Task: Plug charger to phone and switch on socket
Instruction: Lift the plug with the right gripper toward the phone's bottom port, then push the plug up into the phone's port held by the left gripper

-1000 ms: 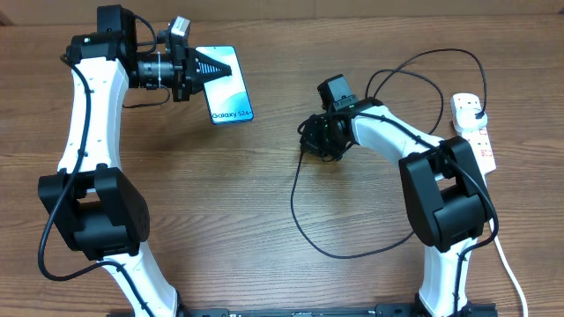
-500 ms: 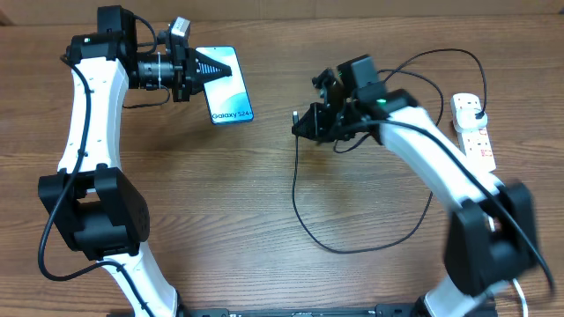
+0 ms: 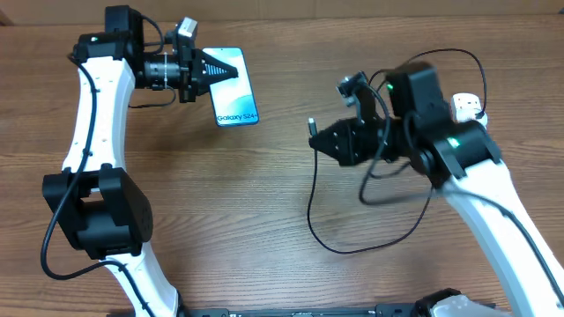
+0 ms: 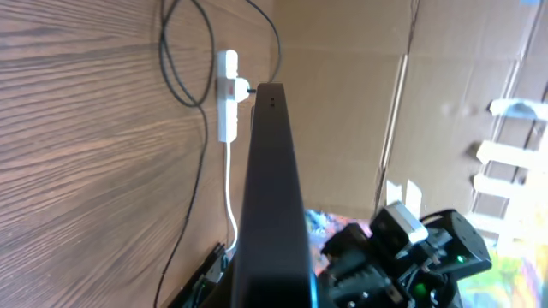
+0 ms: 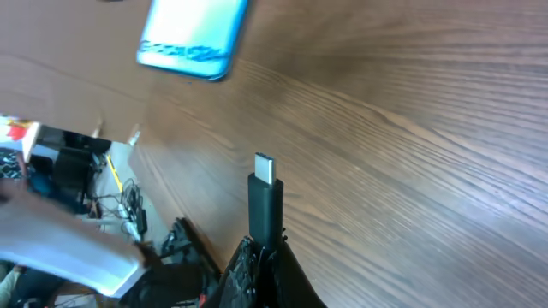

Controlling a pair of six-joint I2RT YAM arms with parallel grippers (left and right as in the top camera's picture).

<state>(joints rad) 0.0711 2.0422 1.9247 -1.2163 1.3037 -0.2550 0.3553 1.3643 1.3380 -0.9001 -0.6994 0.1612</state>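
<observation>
- Charger (image 5: 266, 205) tip points toward 12 o'clock, pinched in the right end effector (image 3: 328, 138) above the worktop (image 3: 220, 202); its cable loops toward 6 o'clock.
- Phone (image 3: 238, 99) at 10 o'clock, clamped by the left end effector (image 3: 225, 70).
- Socket (image 3: 465, 107) at 2 o'clock.

open tabletop (image 3: 273, 180) separates the phone (image 3: 240, 97) near the far edge from the charger (image 5: 266, 205), whose loop crosses mid-table.
</observation>
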